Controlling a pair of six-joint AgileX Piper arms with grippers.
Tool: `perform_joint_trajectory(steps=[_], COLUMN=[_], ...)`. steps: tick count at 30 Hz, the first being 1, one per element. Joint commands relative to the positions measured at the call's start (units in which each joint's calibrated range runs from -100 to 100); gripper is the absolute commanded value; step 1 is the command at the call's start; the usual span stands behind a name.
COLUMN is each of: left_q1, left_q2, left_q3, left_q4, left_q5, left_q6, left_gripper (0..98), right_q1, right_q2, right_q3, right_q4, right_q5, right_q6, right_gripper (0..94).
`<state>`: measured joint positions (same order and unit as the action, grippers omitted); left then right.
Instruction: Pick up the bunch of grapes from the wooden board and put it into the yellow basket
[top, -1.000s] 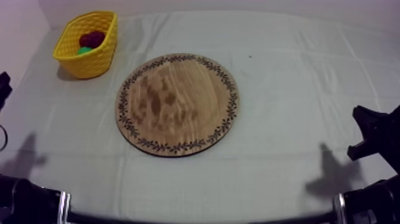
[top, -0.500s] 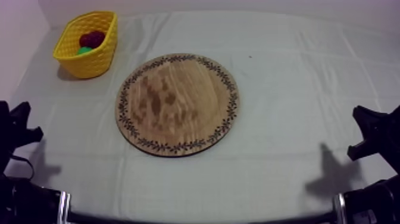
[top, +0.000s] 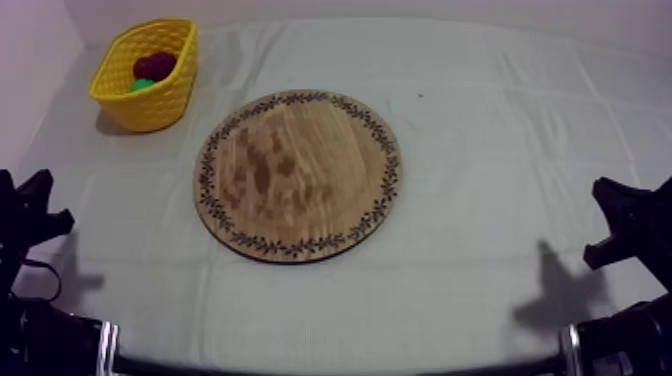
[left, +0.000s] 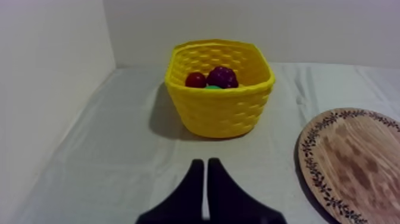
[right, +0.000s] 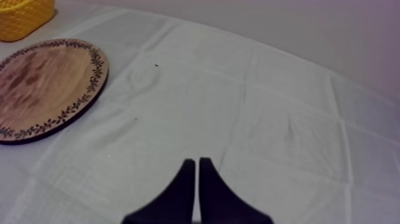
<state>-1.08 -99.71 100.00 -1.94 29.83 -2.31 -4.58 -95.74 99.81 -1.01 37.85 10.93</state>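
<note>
A grey-white cloth (top: 500, 120) covers the table, with a pale wall (left: 59, 59) behind it. In the top view, the left gripper (top: 40, 205) sits low at the left edge of the frame. A second ago only a sliver of it showed higher up that edge; half a second ago it was already almost where it is now. The right gripper (top: 620, 225) at the lower right edge has not moved, nor has anything on the table.

In the left wrist view, the left arm's fingers (left: 193, 184) lie pressed together in a narrow wedge, holding nothing and pointing towards the yellow basket (top: 120, 95). The right arm's fingers (right: 187, 184) are closed the same way over bare cloth.

The basket stands at the upper left of the frame. The bunch of grapes (left: 222, 75) lies inside it, touching a small red fruit (left: 195, 79), with something green (left: 213, 87) half hidden beneath them. The round wooden board (top: 300, 175) lies at the centre, near the basket but apart from it.
</note>
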Motion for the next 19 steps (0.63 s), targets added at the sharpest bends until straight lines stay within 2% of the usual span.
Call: perform_joint_trajectory(steps=[1,5,12,19], left_q1=[0.03,0.03,-0.01,-0.04], left_q2=[-0.03,-0.03,-0.03,-0.03], left_q3=[-0.01,0.00,0.00,0.00], left_q4=[-0.04,-0.08,-0.18,-0.23], left_q5=[-0.06,-0.08,-0.09,-0.09], left_q6=[0.14,0.77,-0.92,-0.73], left_gripper=[0.0,0.0,0.0,0.0], right_q1=[-0.02,-0.02,-0.02,-0.02], right_q2=[-0.01,-0.01,-0.01,-0.01], right_q3=[-0.03,-0.03,-0.03,-0.03], right_q4=[0.01,0.01,0.01,0.01], right_q5=[-0.03,-0.03,-0.03,-0.03], right_q6=[0.04,0.04,0.04,0.04], right_gripper=[0.4,0.4,0.4,0.4])
